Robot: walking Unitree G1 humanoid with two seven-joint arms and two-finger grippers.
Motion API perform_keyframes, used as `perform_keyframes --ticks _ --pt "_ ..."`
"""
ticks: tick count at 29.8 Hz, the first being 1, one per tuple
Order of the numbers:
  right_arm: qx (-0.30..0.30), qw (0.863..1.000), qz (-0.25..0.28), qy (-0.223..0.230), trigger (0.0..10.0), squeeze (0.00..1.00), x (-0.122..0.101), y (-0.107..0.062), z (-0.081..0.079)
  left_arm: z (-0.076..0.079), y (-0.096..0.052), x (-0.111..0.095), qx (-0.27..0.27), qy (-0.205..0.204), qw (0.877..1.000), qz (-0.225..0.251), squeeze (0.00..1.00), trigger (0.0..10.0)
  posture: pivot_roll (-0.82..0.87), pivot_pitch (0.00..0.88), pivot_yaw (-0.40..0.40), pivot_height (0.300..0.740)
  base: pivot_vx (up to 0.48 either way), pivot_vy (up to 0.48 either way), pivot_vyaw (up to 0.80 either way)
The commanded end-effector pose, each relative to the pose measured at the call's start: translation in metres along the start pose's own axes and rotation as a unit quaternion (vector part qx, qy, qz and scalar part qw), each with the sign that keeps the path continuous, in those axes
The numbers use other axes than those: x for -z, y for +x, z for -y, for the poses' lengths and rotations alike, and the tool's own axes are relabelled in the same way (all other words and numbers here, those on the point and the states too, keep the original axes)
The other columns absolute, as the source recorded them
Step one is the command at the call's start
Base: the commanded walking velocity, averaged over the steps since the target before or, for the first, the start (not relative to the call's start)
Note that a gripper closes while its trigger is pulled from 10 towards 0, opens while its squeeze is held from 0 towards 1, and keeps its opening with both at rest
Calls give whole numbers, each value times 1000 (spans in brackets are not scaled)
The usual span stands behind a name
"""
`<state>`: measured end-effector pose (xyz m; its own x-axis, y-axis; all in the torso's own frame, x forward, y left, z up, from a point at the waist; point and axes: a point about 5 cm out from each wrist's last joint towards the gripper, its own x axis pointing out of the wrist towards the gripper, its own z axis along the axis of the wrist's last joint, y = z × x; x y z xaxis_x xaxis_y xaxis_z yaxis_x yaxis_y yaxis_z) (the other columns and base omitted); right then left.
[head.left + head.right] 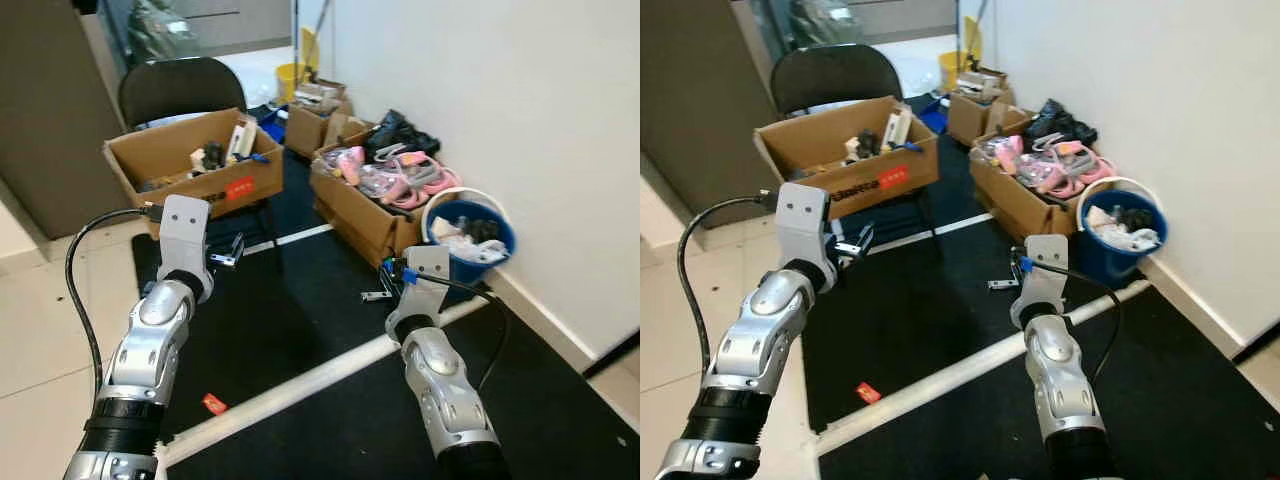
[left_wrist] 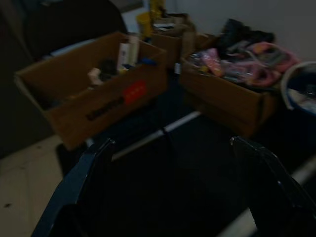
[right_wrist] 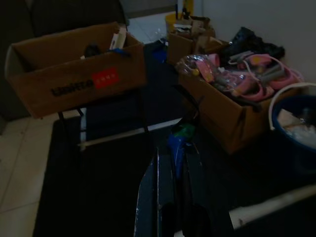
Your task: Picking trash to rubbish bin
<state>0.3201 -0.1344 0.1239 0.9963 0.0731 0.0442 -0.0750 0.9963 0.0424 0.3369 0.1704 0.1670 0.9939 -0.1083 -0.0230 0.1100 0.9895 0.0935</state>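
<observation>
Carrying a blue-green scrap, the right pincer is pinching it short of the blue bin ahead; left pincer is spreading empty; drop pending.

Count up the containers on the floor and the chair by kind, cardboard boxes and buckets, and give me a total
Cardboard boxes: 3, the box on the chair, the box of pink items by the wall, the small far box.
Blue buckets: 1, the blue bin beside the wall.
Yellow buckets: 1, the yellow bucket at the back.
Total: 5
</observation>
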Motion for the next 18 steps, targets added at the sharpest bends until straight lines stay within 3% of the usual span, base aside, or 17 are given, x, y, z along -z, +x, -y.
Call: perform_keyframes --ticks 1,8,18 --pt "14 1000 -9 1 10000 0 5 -2 6 0 -1 3 5 5 1000 -8 0 10000 23 94 67 740 304 0 0" --pt "19 1000 -13 4 10000 0 6 -3 8 1 -1 3 6 5 1000 -10 0 10000 21 97 70 740 303 0 0" --pt "24 1000 -17 7 10000 0 7 -3 9 0 0 2 7 7 1000 -10 0 10000 21 98 75 740 298 0 -611"
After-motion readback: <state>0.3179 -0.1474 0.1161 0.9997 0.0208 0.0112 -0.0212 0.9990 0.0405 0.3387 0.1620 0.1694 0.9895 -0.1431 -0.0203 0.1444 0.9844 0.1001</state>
